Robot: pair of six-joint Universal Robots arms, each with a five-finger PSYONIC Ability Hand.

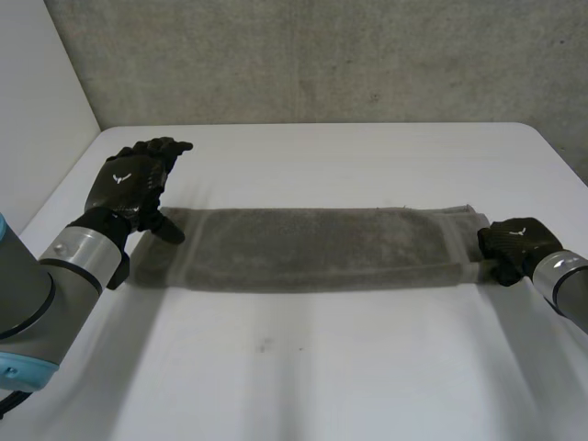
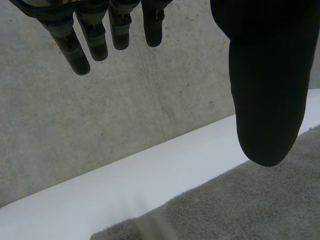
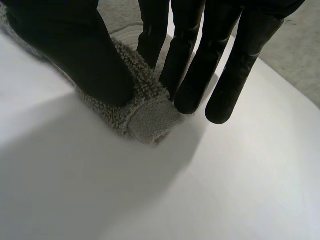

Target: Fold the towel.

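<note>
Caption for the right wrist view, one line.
Right hand pinching one end of the towel on the table.

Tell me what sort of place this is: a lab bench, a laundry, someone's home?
Most likely a lab or test room rather than a home. The plain white table bears just one grey towel folded into a long strip, and a raw concrete wall stands right behind it.

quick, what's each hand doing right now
Left hand: open, fingers straight, holding nothing.
Right hand: shut on the towel, pinching its end between thumb and fingers.
</note>
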